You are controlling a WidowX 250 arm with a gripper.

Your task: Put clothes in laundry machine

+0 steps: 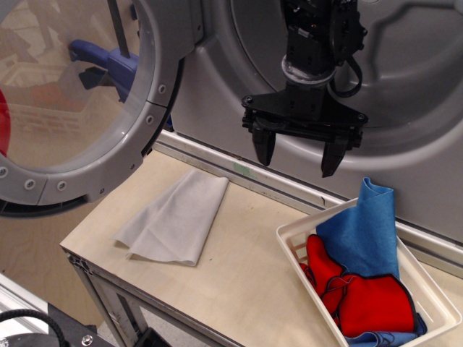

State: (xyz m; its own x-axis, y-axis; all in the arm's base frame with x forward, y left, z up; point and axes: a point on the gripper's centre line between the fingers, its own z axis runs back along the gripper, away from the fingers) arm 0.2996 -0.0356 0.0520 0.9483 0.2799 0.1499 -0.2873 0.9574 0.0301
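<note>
The clothes lie in a white basket (289,238) at the lower right: a bright blue cloth (365,231) draped over the far rim and a bright red cloth with dark edging (365,300) below it. No yellow-green cloth shows. The laundry machine (217,79) is the grey metal front behind the table, with its round clear-windowed door (155,94) swung open at the left. My black gripper (298,155) hangs open and empty in front of the drum opening, above and left of the basket, fingers pointing down.
A flat pale grey cloth (177,217) lies on the wooden table (246,282) at the left of centre. A metal ledge (282,184) runs along the machine's base. The table's front-left corner (69,253) is near the door.
</note>
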